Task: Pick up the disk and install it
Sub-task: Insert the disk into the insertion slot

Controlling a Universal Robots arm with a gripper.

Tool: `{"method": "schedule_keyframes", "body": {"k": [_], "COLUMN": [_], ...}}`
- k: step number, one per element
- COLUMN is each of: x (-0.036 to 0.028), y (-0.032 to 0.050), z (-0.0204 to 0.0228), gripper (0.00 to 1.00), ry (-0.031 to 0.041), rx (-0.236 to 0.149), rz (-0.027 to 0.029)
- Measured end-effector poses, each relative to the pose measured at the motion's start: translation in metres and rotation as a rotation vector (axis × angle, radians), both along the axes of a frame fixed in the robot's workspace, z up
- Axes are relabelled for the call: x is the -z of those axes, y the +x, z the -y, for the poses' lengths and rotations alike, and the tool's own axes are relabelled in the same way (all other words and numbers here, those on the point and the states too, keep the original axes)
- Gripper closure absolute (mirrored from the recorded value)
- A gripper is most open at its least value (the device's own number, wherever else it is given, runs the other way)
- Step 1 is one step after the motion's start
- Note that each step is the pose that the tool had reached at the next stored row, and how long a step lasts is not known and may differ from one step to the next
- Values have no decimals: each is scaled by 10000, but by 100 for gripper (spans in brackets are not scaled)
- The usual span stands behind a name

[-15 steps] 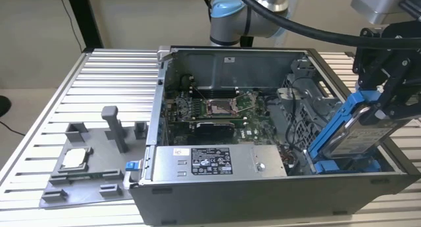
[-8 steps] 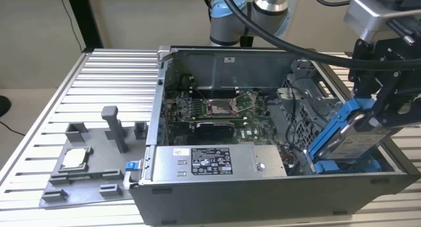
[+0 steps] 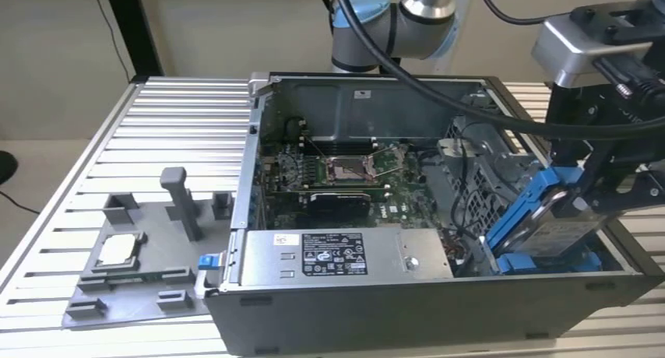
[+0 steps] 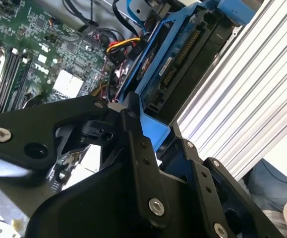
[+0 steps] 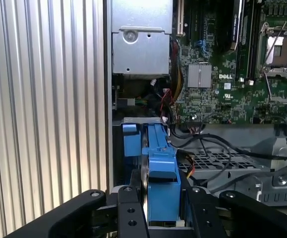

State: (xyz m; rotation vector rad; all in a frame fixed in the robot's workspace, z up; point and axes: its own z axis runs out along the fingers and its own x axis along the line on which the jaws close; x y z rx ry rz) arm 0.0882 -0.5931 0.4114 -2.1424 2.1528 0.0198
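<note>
**Disk clamped in gripper, tilted over drive bay at near corner of case**

The gripper (image 5: pixel 164 220) is seen closed on the disk (image 5: pixel 162 183). A black finger (image 5: pixel 128 213) is pressed against each side of the blue carrier frame. In the exterior view the disk (image 3: pixel 561 222) is held edge-up and tilted. Its lower end is dipped into the open computer case (image 3: pixel 416 303) at the near corner on the exterior view's right. A blue bay part (image 3: pixel 540 262) is seen just beside that lower end. Contact or seating cannot be told, as the case wall hides it.

Case contents, near to far:
- A large grey box with a black label (image 3: pixel 332 253) is set against the near wall.
- Red and yellow cables (image 4: pixel 123 45) are bundled beside the bay.
- A green motherboard (image 3: pixel 400 206) lies behind the box, with an open processor socket (image 3: pixel 351 169) on it.

On the exterior view's left, outside the case, a grey fixture tray (image 3: pixel 124 307) lies on the slatted table (image 3: pixel 156 124). One small square silver chip (image 3: pixel 117 250) is held in it. Its other slots and posts are hard to make out.

The arm (image 3: pixel 416 8) is cut off by the frame edge at the back. The gripper body is cropped in both wrist views. The disk's label face is partly hidden by the fingers and carrier.
</note>
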Motion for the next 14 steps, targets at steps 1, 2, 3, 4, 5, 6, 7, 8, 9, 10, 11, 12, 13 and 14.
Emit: {"method": "schedule_keyframes", "body": {"k": [1, 2, 3, 4, 5, 6, 7, 8, 9, 10, 11, 12, 13, 14], "x": [19, 32, 32, 32, 32, 32, 32, 32, 32, 32, 33, 33, 33, 33], "y": [0, 0, 0, 0, 0, 0, 0, 0, 0, 0, 0, 0, 0, -1], "z": [-1, -1, -1, -1, -1, -1, -1, -1, -1, -1, -1, -1, -1, -1], "gripper": [100, 100, 100, 100, 100, 100, 0, 0, 0, 0, 0, 0, 0, 0], "ry": [-2, 0, -1, -2, -2, -2, -3, -3, -2, -2, -1, -2, -1, 0], "rx": [3, 3, 4, 4, 4, 4, 4, 4, 4, 4, 4, 4, 5, 5], "rz": [0, 0, 1, 0, 0, 0, 1, 0, 0, 0, 0, 0, 0, 0]}}
